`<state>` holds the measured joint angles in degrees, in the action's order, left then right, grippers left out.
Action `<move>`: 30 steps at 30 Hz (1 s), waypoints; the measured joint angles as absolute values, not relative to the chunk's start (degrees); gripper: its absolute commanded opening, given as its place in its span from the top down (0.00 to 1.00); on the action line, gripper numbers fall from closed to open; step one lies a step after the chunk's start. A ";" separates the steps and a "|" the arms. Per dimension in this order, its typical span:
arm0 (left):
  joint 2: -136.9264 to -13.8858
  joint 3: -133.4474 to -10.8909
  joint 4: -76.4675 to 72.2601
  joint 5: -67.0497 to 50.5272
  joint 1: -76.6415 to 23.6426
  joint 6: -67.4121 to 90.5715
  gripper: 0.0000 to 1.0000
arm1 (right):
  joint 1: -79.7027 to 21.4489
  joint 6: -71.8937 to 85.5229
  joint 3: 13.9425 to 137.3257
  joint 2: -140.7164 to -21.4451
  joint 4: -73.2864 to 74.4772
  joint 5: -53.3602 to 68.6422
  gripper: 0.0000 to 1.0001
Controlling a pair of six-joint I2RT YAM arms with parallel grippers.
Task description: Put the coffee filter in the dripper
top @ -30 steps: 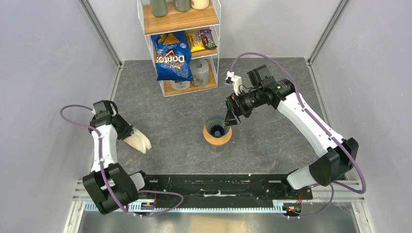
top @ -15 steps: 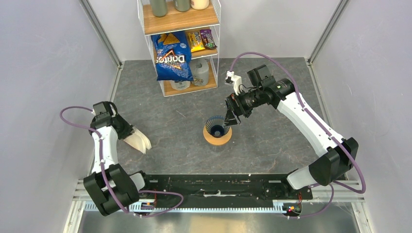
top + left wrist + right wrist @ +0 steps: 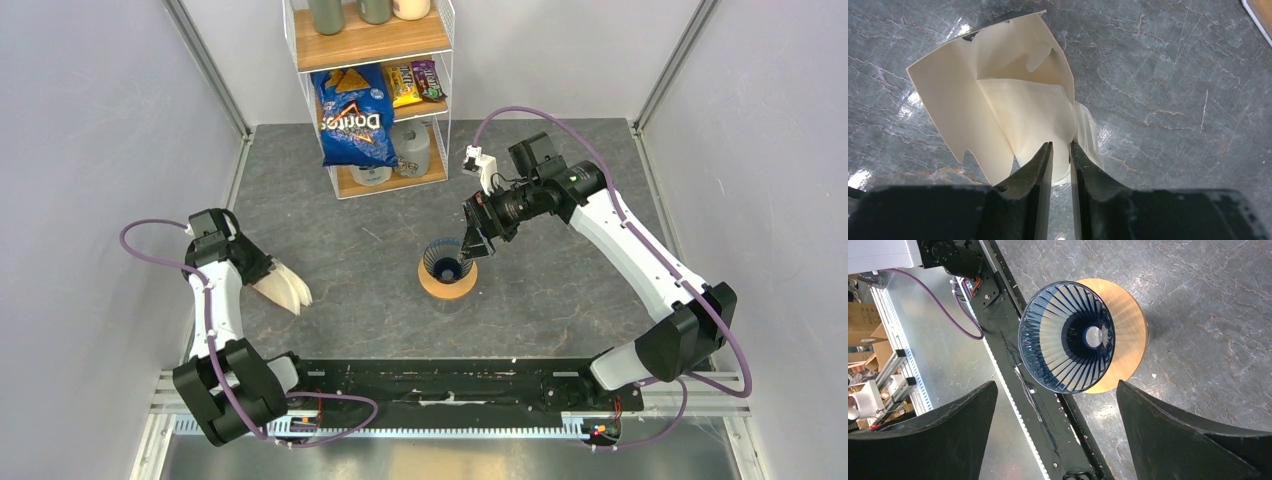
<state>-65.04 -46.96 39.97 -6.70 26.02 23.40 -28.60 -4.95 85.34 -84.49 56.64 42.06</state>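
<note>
The cream paper filter bundle (image 3: 288, 291) lies fanned open on the table at the left, also seen in the left wrist view (image 3: 955, 100). My left gripper (image 3: 265, 279) (image 3: 1060, 146) is closing on one thin sheet, the coffee filter (image 3: 1035, 117), at its near edge. The dark blue ribbed dripper (image 3: 443, 262) (image 3: 1065, 335) stands on the round wooden ring (image 3: 452, 288) (image 3: 1130, 325) at the table's middle. It holds nothing. My right gripper (image 3: 472, 244) (image 3: 1056, 382) hovers open beside the dripper's right rim, with nothing in it.
A white wire shelf (image 3: 445, 95) with a Doritos bag (image 3: 355, 115), snacks and bottles stands at the back centre. A black rail (image 3: 440, 380) runs along the near edge. Grey walls close in both sides.
My left arm has shifted very slightly with the paper not yet gripped. The right arm and the dripper have not moved.
</note>
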 measured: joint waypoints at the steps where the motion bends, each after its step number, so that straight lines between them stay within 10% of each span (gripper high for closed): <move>1: -64.99 -46.96 39.83 -6.76 26.02 23.42 0.77 | -28.60 -4.95 85.34 -84.49 56.64 42.19 0.03; 8: -64.97 -46.85 38.81 -7.73 26.09 23.83 0.97 | -28.60 -4.95 85.36 -84.49 56.64 42.24 0.03; 30: -60.75 -55.55 47.81 -9.23 27.27 22.09 0.98 | -28.62 -4.01 85.71 -84.97 55.33 43.29 0.03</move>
<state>-60.75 -55.55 47.81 -9.23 27.27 22.09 -28.62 -4.01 85.71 -84.97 55.33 43.29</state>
